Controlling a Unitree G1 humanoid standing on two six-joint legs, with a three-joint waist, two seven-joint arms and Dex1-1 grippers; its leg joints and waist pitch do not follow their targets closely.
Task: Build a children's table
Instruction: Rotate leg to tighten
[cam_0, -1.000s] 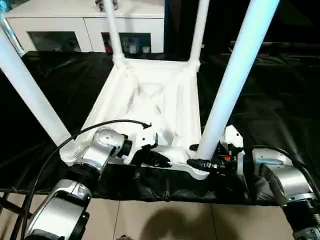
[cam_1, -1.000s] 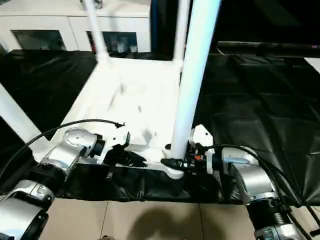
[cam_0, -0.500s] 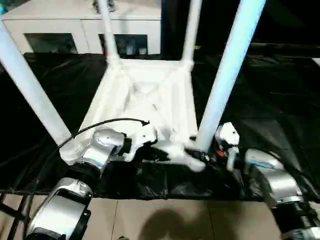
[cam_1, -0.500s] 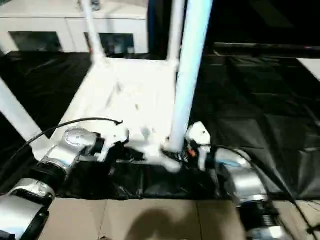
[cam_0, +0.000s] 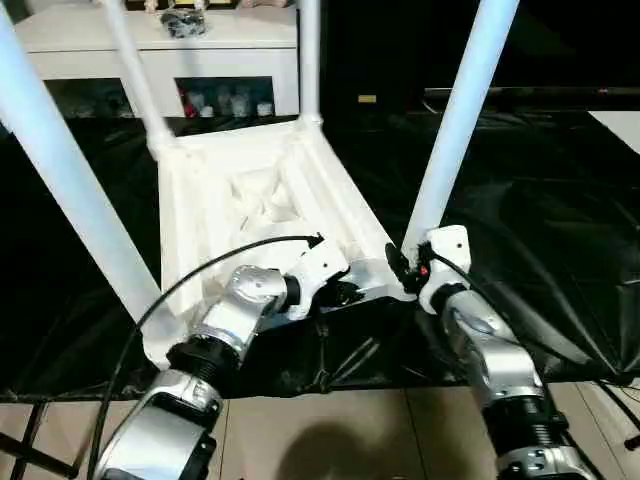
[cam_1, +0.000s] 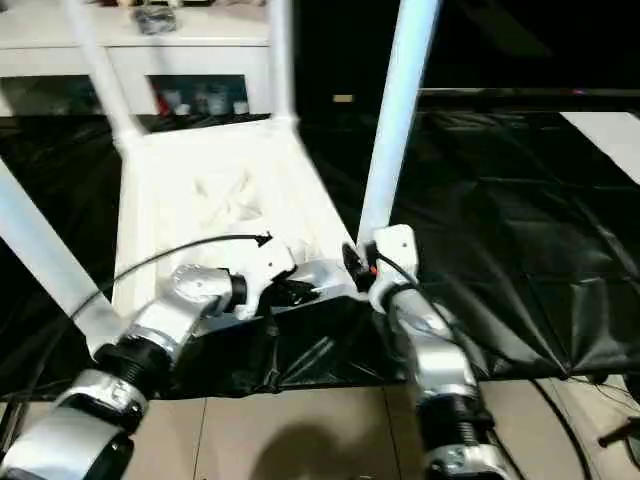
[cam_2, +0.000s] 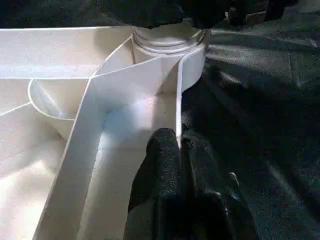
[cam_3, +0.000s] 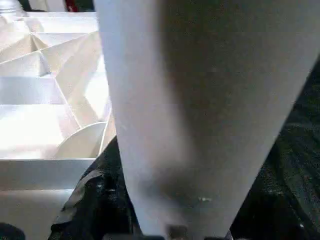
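Note:
The children's table lies upside down on a black cloth, its ribbed white top (cam_0: 230, 190) facing up and its four white legs standing in the corner sockets. My left gripper (cam_0: 345, 292) is shut on the thin rim wall of the top's near edge, with both black fingers (cam_2: 165, 175) pinching that wall close to the near right socket (cam_2: 167, 42). My right gripper (cam_0: 405, 262) is closed around the base of the near right leg (cam_0: 455, 120). That leg (cam_3: 200, 100) stands right in front of the right wrist camera, with one black finger (cam_3: 92, 200) beside it.
The black cloth (cam_0: 540, 220) ends just in front of the table top, and tiled floor (cam_0: 350, 430) lies below it. A white cabinet with glass doors (cam_0: 230, 60) stands behind. A black cable (cam_0: 200, 275) arcs over my left forearm.
The table top has turned on the cloth, its near right corner swinging away from me. Both grippers kept their hold and moved with it. The camera has also shifted.

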